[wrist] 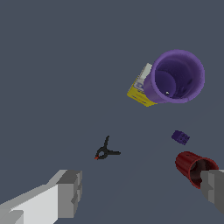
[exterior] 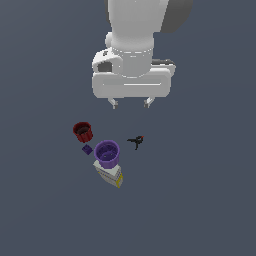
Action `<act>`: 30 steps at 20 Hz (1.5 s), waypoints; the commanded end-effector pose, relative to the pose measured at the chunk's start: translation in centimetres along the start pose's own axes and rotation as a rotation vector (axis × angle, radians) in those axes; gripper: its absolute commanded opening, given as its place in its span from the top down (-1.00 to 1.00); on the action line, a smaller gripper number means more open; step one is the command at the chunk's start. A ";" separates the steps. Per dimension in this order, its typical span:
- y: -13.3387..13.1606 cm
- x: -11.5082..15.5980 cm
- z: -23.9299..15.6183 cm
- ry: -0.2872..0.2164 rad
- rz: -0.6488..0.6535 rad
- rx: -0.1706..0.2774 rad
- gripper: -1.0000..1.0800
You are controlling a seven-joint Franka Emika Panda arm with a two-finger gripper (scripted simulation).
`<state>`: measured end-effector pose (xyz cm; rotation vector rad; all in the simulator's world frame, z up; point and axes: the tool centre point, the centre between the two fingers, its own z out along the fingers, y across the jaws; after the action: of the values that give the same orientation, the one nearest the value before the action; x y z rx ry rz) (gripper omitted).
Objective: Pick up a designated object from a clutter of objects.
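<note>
Hovering above the clutter, the hand (exterior: 131, 103) has its two fingers spread wide with nothing between them. It sits up off the dark grey tabletop (exterior: 200, 200), clear of every item.

Purple cup (exterior: 107, 153) is the biggest round thing in the group, standing upright with its open rim facing up. It's right up against the white-yellow box (exterior: 110, 175), which lies just behind it in the wrist view and pokes out past the cup's base. Tiny purple cube (exterior: 87, 149) sits just beside the cup, between it and the red cup (exterior: 83, 131). In the exterior view the red cup also stands with its mouth up, near the purple one but not touching.

Black clamp (exterior: 136, 141) with the red tip lies on its own, off toward the exterior view's right of the cup and apart from everything else.

In the wrist view one finger (wrist: 70, 192) is near the clamp (wrist: 105, 151), and the other overlaps the red cup (wrist: 192, 166).
</note>
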<state>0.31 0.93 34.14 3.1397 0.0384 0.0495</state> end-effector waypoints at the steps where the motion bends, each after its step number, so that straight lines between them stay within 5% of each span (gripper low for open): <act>1: 0.0 0.0 0.0 0.000 0.000 0.000 -0.23; 16: 1.5 0.9 0.4 0.004 0.068 0.026 -0.23; 30: 7.5 5.6 5.0 0.015 0.529 0.144 -0.23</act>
<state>5.66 -5.62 29.92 3.1960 -0.7242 0.0698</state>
